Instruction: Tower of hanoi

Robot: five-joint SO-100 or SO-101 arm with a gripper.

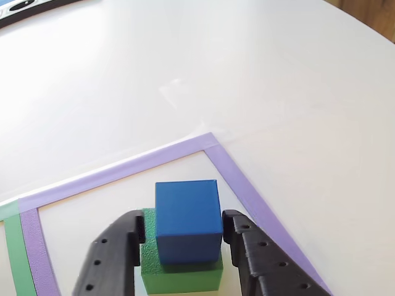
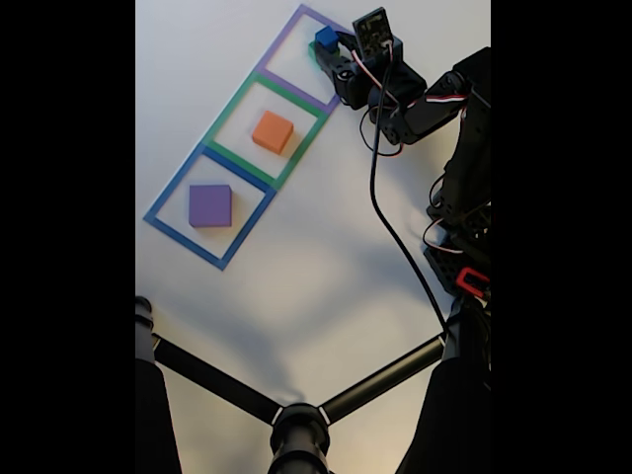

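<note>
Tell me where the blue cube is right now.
The blue cube sits on top of the green block inside the purple tape square, between the gripper fingers; in the fixed view it is at top centre.

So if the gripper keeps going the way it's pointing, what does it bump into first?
Probably the blue cube, which sits on the green block right between the open gripper fingers. Past it there is just bare table. Depth is hard to judge.

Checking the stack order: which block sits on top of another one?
The blue cube: it rests on the green block, between the gripper's fingers. Orange and purple lie alone.
</note>
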